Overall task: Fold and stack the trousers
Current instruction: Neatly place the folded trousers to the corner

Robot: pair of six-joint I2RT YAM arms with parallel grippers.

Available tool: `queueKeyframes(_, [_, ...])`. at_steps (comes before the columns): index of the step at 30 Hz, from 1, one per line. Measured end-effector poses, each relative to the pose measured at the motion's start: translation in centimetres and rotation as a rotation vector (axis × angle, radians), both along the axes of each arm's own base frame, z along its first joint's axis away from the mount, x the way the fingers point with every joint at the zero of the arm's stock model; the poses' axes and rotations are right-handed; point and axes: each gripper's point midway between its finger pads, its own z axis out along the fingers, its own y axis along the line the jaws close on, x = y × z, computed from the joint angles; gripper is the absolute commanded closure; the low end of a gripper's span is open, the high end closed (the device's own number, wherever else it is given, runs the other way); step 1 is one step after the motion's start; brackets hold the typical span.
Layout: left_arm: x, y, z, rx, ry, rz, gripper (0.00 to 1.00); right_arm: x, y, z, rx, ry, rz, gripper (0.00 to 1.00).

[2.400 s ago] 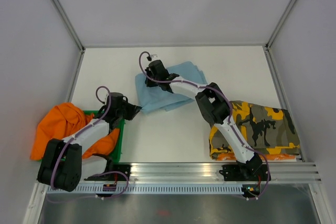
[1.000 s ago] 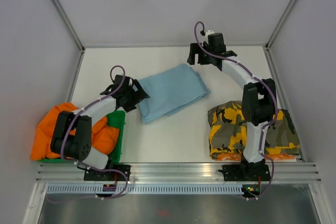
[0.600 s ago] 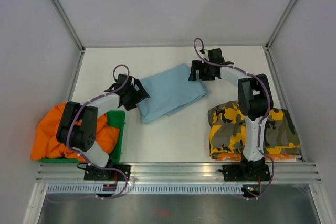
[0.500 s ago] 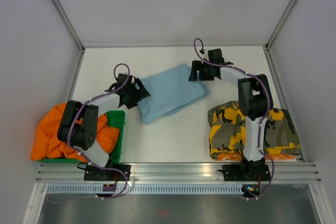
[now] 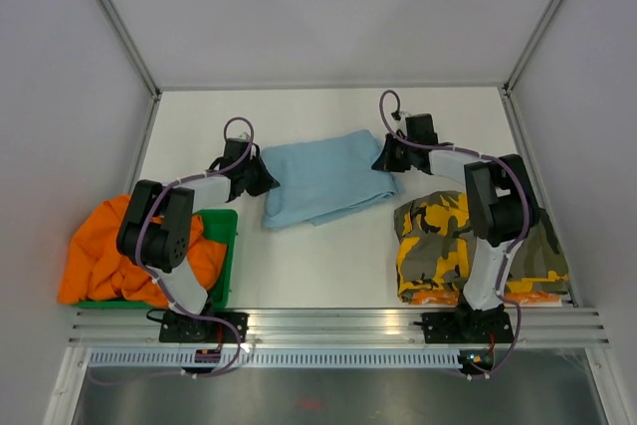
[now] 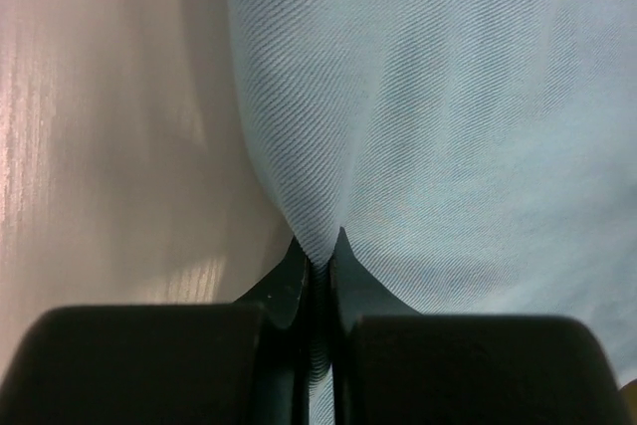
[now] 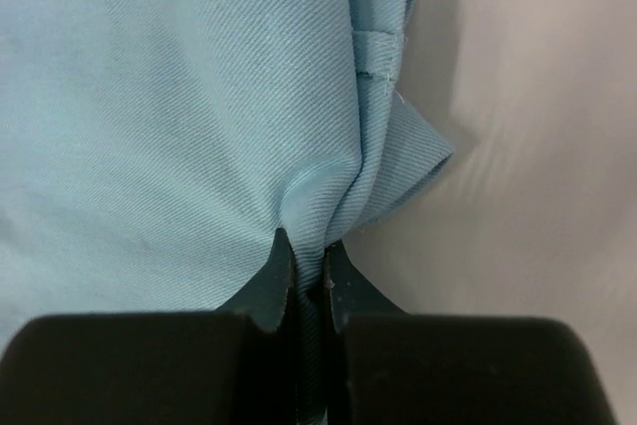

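Blue trousers (image 5: 323, 176) lie folded flat mid table (image 5: 328, 256), a bit toward the far side, btw the two arms. L gripper (image 5: 265, 179) is at the cloth's left edge, jaws pressed together w/ a ridge of blue fabric pinched btw them. L wrist cam shows the cloth puckering into the tips, bare tabletop to the left of it.

R gripper (image 5: 386, 159) is at the middle of the same pair's right edge, jaws likewise clamped on a bunched fold. In R wrist cam a stitched hem and a small flap stick out just right of the tips. Both grippers are down at cloth level.

Camo trousers (image 5: 498, 241) sit folded at near right, w/ the R arm crossing over them. The blue pair's near right corner is close to the camo; touching or not, can't tell.

Orange trousers (image 5: 105, 256) are heaped at near left, spilling over a green bin (image 5: 227, 246), w/ the L arm's elbow above the heap. The blue pair is apart from the orange.
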Motion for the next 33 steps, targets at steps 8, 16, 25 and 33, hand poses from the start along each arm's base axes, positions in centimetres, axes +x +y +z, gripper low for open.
queueKeyframes(8, [0.1, -1.5, 4.6, -0.046, -0.08, -0.096, 0.98, -2.6, -1.1, 7.4, -0.006, -0.029, -0.107, 1.0])
queueKeyframes(16, [-0.9, -2.7, 16.7, -0.129, -0.322, -0.173, 0.98, -4.9, -2.7, 21.4, 0.038, -0.251, -0.19, 1.0])
queueKeyframes(25, [-9.4, -9.9, 25.0, -0.278, -0.452, -0.387, 0.98, -13.8, -10.1, 32.5, -0.104, -0.382, -0.432, 1.0])
queueKeyframes(33, [-15.8, -17.2, 23.1, -0.418, -0.34, -0.534, 0.98, -21.8, -18.5, 26.0, -0.45, -0.143, -0.718, 1.0])
